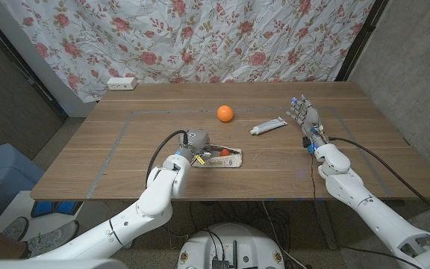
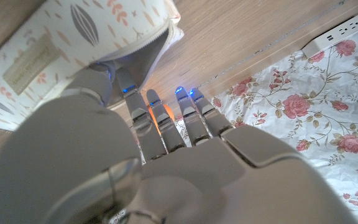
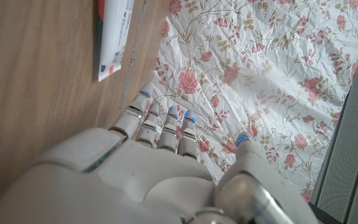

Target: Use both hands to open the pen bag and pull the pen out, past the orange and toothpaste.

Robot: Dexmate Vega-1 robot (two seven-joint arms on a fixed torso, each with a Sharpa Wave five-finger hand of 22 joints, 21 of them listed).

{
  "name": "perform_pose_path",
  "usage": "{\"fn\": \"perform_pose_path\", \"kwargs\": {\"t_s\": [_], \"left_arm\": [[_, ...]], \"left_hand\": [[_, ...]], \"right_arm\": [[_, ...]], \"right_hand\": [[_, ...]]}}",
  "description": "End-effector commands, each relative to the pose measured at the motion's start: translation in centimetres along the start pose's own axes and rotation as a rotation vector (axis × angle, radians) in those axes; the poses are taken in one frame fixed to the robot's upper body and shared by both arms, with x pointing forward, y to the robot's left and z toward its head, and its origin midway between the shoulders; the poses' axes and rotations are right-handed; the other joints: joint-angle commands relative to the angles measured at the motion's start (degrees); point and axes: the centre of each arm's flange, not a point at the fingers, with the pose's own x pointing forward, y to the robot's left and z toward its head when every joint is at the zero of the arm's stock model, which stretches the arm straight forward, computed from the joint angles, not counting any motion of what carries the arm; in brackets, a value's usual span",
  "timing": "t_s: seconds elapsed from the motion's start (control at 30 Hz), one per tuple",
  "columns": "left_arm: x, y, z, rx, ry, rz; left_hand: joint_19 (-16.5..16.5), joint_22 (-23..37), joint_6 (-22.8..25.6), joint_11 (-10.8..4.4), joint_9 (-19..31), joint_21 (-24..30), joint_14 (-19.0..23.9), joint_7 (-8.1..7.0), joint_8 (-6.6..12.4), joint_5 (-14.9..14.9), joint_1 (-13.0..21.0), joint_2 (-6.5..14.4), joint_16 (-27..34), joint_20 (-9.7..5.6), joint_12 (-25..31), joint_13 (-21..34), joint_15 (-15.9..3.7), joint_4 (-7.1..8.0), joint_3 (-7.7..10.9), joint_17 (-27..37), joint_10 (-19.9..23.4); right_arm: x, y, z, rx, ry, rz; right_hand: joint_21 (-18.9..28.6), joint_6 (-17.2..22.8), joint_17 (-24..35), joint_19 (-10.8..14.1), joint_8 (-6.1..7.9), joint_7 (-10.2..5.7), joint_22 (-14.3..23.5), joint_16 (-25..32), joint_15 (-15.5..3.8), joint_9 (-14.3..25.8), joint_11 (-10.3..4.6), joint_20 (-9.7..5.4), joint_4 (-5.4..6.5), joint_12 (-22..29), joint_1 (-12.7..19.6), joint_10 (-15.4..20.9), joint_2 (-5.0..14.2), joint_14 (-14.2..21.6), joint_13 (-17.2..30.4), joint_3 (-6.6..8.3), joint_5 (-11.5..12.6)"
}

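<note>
Pen bag [image 1: 220,158] gapes, something orange inside; left hand [image 1: 193,144] grips it, right hand [image 1: 304,114] spread.

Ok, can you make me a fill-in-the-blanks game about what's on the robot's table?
1. The round fruit on the table is an ____.
2. The robot's ____ hand is at the pen bag.
3. The tube lying near the right hand is ____.
4. The curtain behind the table has a pattern of ____.

Missing words: orange; left; toothpaste; flowers
</note>
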Motion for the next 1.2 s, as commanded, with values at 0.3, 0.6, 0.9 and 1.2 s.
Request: {"fn": "perform_pose_path", "kwargs": {"t_s": [0.3, 0.6, 0.9, 1.2], "left_arm": [[0.2, -0.4, -0.8, -0.036, -0.031, -0.027], [0.4, -0.5, -1.0, -0.053, -0.05, -0.045], [0.4, -0.7, -0.9, -0.072, -0.059, -0.061], [0.4, -0.4, -1.0, -0.075, -0.069, -0.066]], "left_hand": [[0.0, 0.1, -2.0, 0.26, 0.3, 0.0, -0.1, 0.85, -0.36, -0.1, -1.4, -1.2, -0.4, -0.2, -0.4, 0.2, -7.95, 0.67, -1.9, 0.3, -0.8], [-0.5, 0.1, -3.2, 0.36, 0.3, -0.2, -0.9, 1.08, -0.45, 0.1, -2.6, -1.3, -0.6, 0.16, -0.5, 0.2, -7.58, 1.07, -2.95, 0.4, -1.6], [-0.9, 0.1, -4.6, 0.41, 0.3, -0.2, -1.3, 1.45, -0.53, 0.1, -4.2, -1.1, -0.6, 0.23, -0.5, 0.3, -7.21, 1.63, -4.01, 0.4, -2.2], [-1.4, 0.1, -5.9, 0.44, 0.3, -0.3, -1.8, 1.73, -0.55, 0.1, -5.5, -1.1, -0.6, 0.38, -0.5, 0.3, -6.88, 1.88, -4.88, 0.4, -2.7]], "right_arm": [[-0.3, 0.3, 0.5, -0.037, 0.008, 0.016], [-0.1, 0.8, 0.6, -0.047, 0.005, 0.039], [-0.4, 2.0, 0.7, -0.078, -0.041, 0.065], [-1.6, 3.1, 1.4, -0.144, -0.058, 0.067]], "right_hand": [[0.2, 0.6, 0.1, 0.3, -0.16, 0.11, 0.2, 0.2, -0.06, 0.1, 0.09, -0.26, -0.45, 0.3, -0.2, 0.1, 0.02, -0.1, 0.2, 0.2, -0.3], [0.2, 0.6, 0.1, 0.3, -0.18, 0.16, 0.2, 0.3, -0.04, 0.1, 0.09, -0.2, -0.66, 0.3, -0.2, 0.1, -0.24, 0.0, 0.2, 0.12, -0.3], [0.2, 1.0, -0.1, 0.4, -0.05, -0.18, 0.2, 0.3, -0.21, 0.1, 0.01, 0.0, -0.93, 0.4, -0.5, 0.5, -0.95, 0.2, 0.2, -0.16, -0.4], [0.2, 1.6, -0.3, 0.5, 0.12, -0.2, 0.2, 0.3, -0.57, 0.1, -0.02, -0.25, -1.35, 0.5, -0.4, 0.9, -1.42, 0.5, 0.1, -0.27, -0.4]]}}
